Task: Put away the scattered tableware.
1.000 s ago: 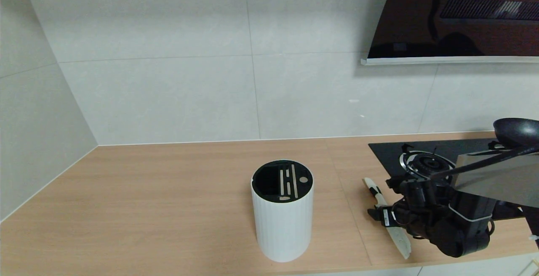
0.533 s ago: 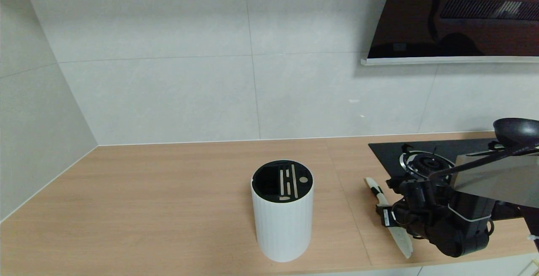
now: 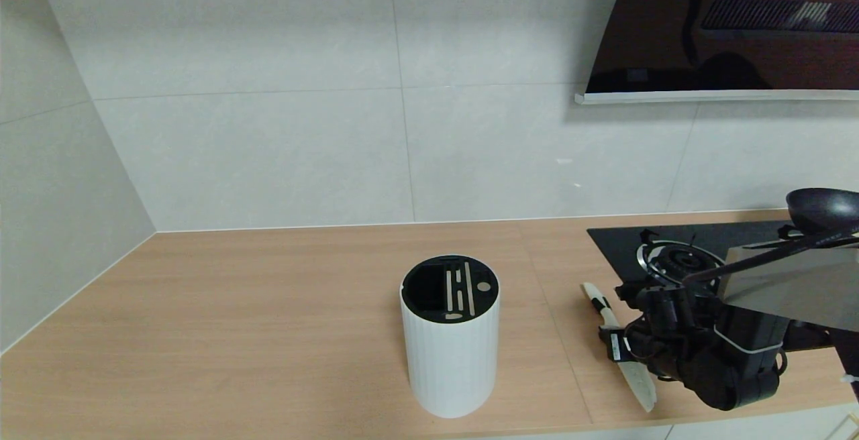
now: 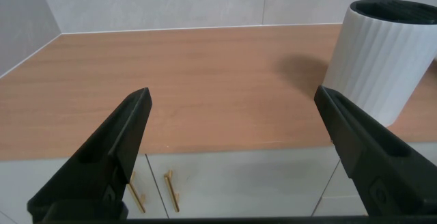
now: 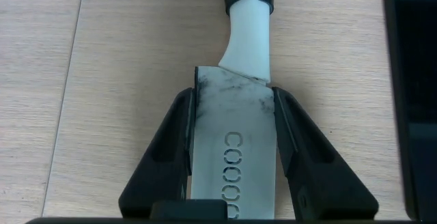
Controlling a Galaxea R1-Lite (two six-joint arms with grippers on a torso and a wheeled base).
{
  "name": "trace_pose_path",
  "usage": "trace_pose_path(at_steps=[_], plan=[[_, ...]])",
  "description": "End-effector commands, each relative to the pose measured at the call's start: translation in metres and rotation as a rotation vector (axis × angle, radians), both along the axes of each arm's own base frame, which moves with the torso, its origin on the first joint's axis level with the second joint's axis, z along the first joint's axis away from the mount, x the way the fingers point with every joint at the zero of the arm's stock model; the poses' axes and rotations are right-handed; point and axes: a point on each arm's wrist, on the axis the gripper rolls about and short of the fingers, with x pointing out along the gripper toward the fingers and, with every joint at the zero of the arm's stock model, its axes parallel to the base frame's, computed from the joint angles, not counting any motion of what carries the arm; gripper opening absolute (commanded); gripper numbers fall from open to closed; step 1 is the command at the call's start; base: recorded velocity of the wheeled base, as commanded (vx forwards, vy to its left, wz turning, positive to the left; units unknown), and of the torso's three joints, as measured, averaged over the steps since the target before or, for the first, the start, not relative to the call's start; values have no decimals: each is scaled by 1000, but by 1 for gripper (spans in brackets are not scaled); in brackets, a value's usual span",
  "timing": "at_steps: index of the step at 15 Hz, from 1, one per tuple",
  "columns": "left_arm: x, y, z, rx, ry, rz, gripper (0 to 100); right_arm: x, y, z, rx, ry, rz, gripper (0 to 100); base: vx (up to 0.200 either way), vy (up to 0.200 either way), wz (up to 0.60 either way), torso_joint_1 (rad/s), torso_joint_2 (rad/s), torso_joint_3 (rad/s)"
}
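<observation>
White-bladed knife (image 3: 636, 376) with a black-and-white banded handle, lying flat on the light wood-grain desk (image 3: 268, 312), handle toward the wall and blade tip toward the front edge, near the desk's right end. The right gripper (image 3: 627, 346) sits over the blade's handle end. The right wrist view resolves what the head view hides: its two black fingers press against the opposite edges of the knife's (image 5: 235, 149) blade, clamped on it just below the handle junction, the blade marked with grey smudges and lying against the desk (image 5: 102, 80). The right gripper (image 5: 234, 101) and the dark cooktop (image 5: 416, 80) edge are close together here.

To the robot's left of the knife, well apart from it, stands a white ribbed cylindrical holder (image 3: 449, 353), upright; the head view alone shows its black top with one large opening and several narrow slots. The left wrist view shows the holder's (image 4: 379, 60) ribbed wall from the side, and the left gripper (image 4: 232, 98) with its fingers spread wide, holding nothing, off the desk's (image 4: 205, 80) front edge above gold cabinet pulls (image 4: 171, 190).

Behind the right gripper lies a black glass cooktop (image 3: 617, 242) with a ringed burner (image 3: 678, 259); a black ladle (image 3: 822, 208) sits above it. A dark glass range hood (image 3: 725, 24) hangs on the pale tiled wall (image 3: 268, 125).
</observation>
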Motion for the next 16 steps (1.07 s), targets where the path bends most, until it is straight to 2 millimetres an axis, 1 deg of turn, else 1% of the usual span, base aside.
trace_pose_path(at_steps=[1,3,5,6,7,8,11,12,13,14,15,16], plan=[[0,0,0,0,0,0,100,0,0,10,8,-35,-2,0,0,0,0,0,0,0],[0,0,0,-1,0,0,100,-5,0,43,50,-106,-18,0,0,0,0,0,0,0],[0,0,0,-3,0,1,100,-11,-1,68,63,-161,-14,0,0,0,0,0,0,0],[0,0,0,-1,0,1,100,-15,0,77,67,-179,-9,0,0,0,0,0,0,0],[0,0,0,-1,0,1,100,-15,0,77,67,-179,-9,0,0,0,0,0,0,0],[0,0,0,-1,-1,1,100,-22,5,91,76,-211,8,0,0,0,0,0,0,0],[0,0,0,-7,-1,4,100,-31,4,110,88,-258,22,0,0,0,0,0,0,0],[0,0,0,-10,-1,4,100,-35,3,123,95,-293,24,0,0,0,0,0,0,0],[0,0,0,-10,-1,4,100,-38,3,131,101,-317,25,0,0,0,0,0,0,0],[0,0,0,-13,-3,12,100,-43,2,149,113,-368,28,0,0,0,0,0,0,0],[-1,1,10,-32,-74,55,100,-58,5,179,133,-438,50,0,0,0,0,0,0,0],[-5,1,26,-73,-191,45,100,-67,5,194,139,-454,57,0,0,0,0,0,0,0]])
